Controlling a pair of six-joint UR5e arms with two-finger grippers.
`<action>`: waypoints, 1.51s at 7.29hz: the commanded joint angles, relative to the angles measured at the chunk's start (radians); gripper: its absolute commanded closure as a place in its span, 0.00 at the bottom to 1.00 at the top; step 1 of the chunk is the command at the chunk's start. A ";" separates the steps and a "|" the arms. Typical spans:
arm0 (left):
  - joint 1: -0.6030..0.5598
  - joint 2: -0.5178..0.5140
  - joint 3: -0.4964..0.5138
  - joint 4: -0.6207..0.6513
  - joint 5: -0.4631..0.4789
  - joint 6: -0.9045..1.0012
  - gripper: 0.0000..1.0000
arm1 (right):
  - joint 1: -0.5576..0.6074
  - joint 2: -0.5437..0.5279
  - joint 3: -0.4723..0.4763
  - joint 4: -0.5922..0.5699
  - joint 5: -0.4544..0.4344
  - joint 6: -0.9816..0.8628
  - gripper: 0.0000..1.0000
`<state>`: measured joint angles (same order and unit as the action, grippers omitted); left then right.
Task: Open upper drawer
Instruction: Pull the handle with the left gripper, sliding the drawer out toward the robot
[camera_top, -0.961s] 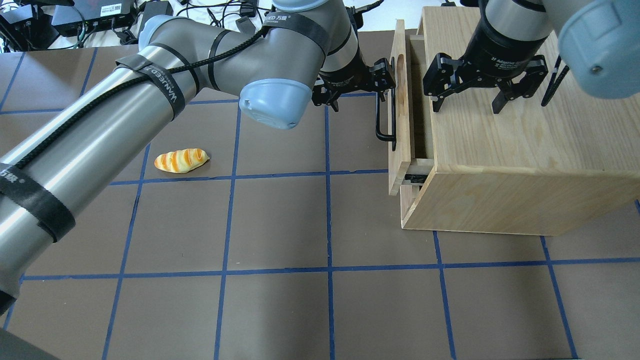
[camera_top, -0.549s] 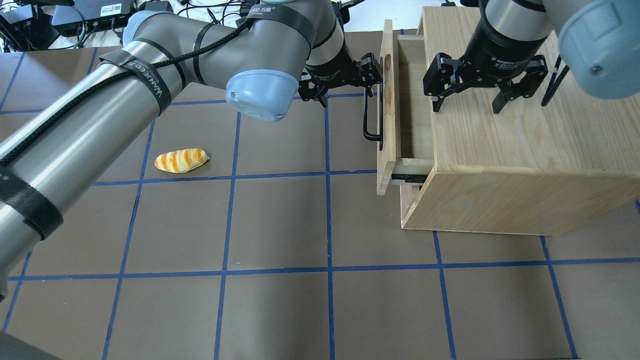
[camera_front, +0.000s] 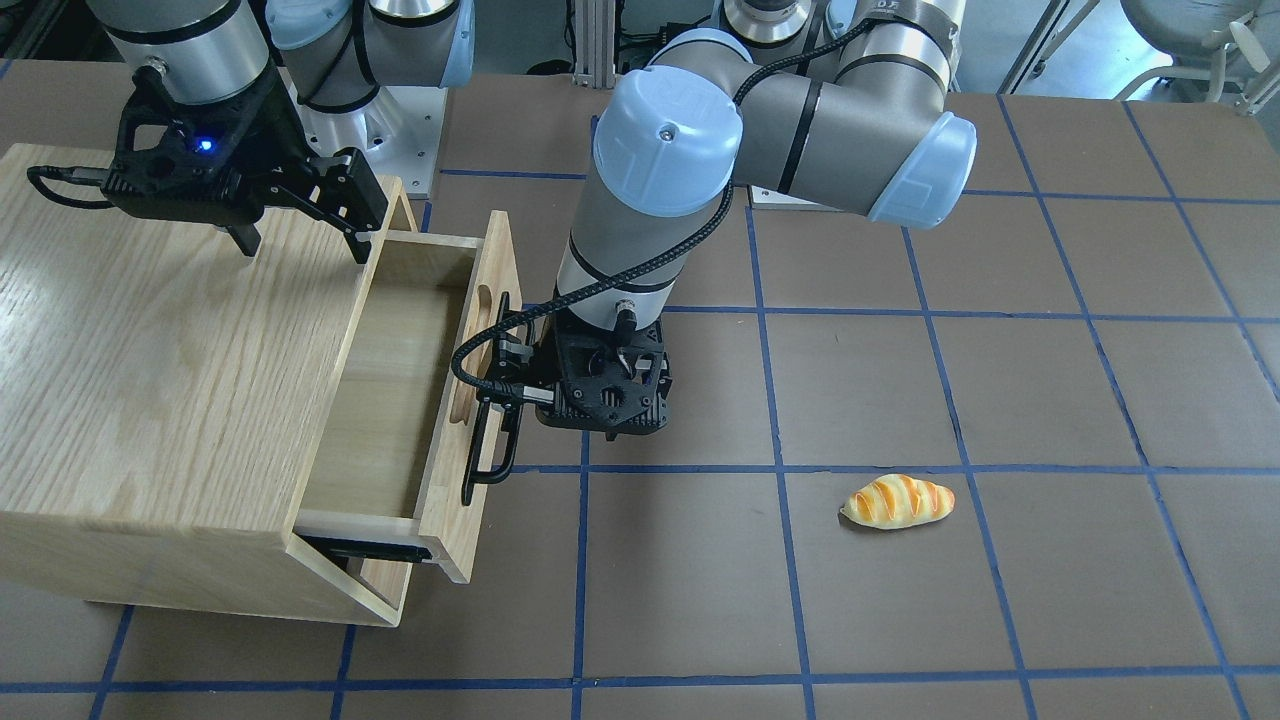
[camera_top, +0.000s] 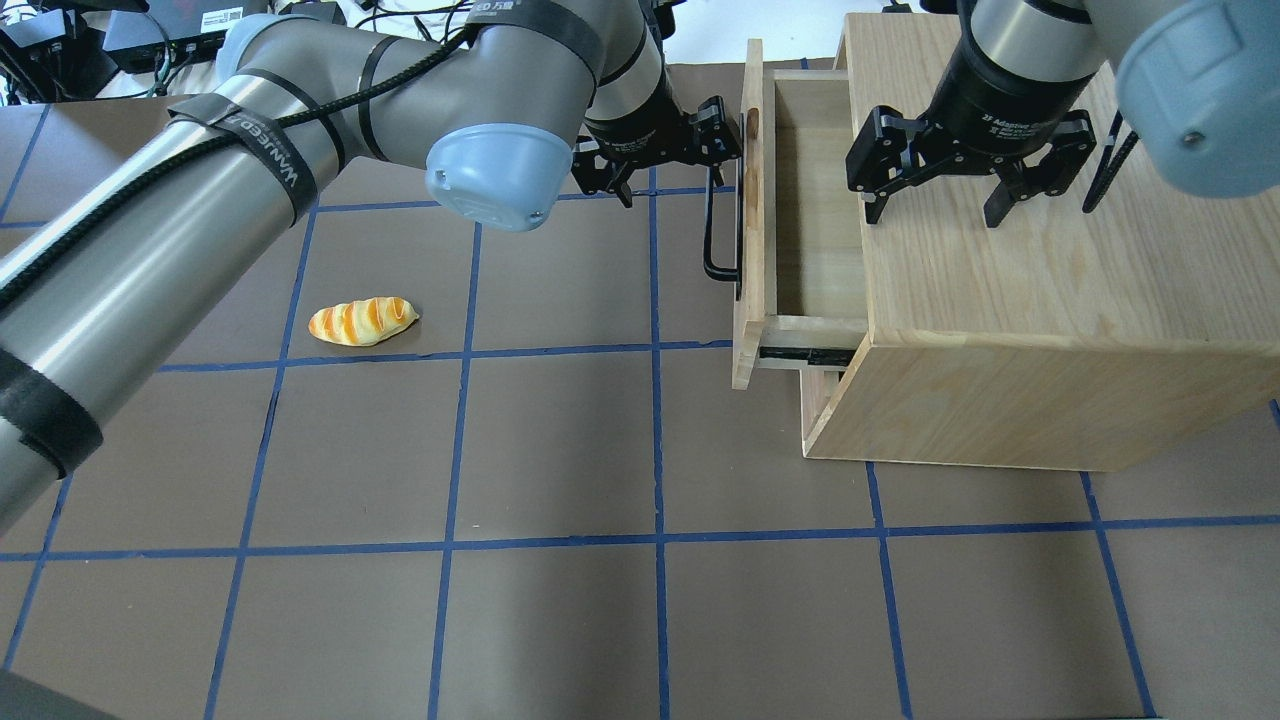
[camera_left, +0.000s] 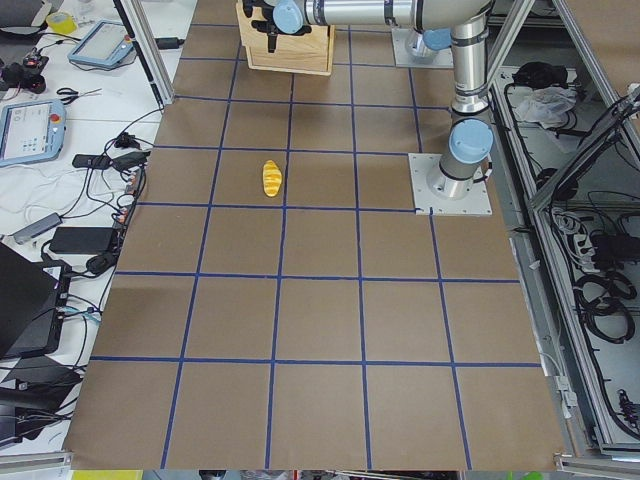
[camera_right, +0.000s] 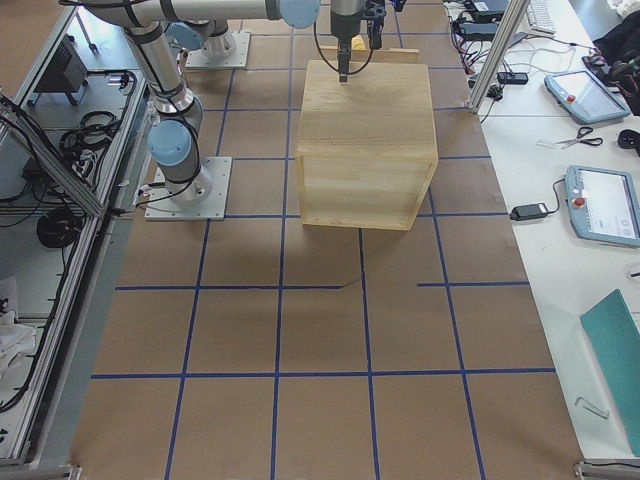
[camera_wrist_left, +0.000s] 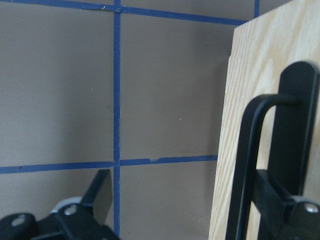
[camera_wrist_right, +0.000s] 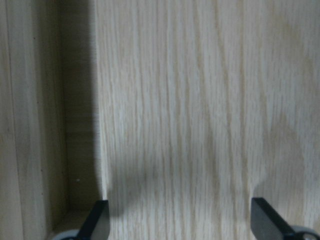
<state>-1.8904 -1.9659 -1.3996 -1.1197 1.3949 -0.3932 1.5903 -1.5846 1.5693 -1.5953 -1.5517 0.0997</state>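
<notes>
Pulled farther from the cabinet (camera_top: 1050, 300) by the table's (camera_top: 560, 450) far edge, the upper drawer (camera_top: 815, 200) follows my open left gripper (camera_wrist_left: 192, 192), whose finger (camera_wrist_left: 280, 202) merely hooks the handle (camera_top: 712, 240) and may slip; my right gripper (camera_top: 932, 205), also spread, hovers over the cabinet.

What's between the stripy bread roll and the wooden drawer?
Only bare brown table crossed by blue tape lines; the overhead view shows it.

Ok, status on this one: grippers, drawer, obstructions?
Left gripper jaws open, one hooked behind handle. Right gripper jaws open over cabinet top. Upper drawer partly out. Bread roll well aside.
</notes>
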 joint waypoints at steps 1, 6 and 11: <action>0.037 0.001 -0.002 -0.011 0.001 0.035 0.00 | 0.000 0.000 0.000 0.000 0.001 0.000 0.00; 0.077 0.004 -0.007 -0.029 0.032 0.077 0.00 | 0.000 0.000 0.000 0.000 0.001 0.000 0.00; 0.120 0.024 -0.012 -0.057 0.036 0.126 0.00 | 0.000 0.000 0.000 0.000 -0.001 0.000 0.00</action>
<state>-1.7833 -1.9461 -1.4083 -1.1717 1.4305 -0.2792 1.5907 -1.5846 1.5692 -1.5953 -1.5523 0.0997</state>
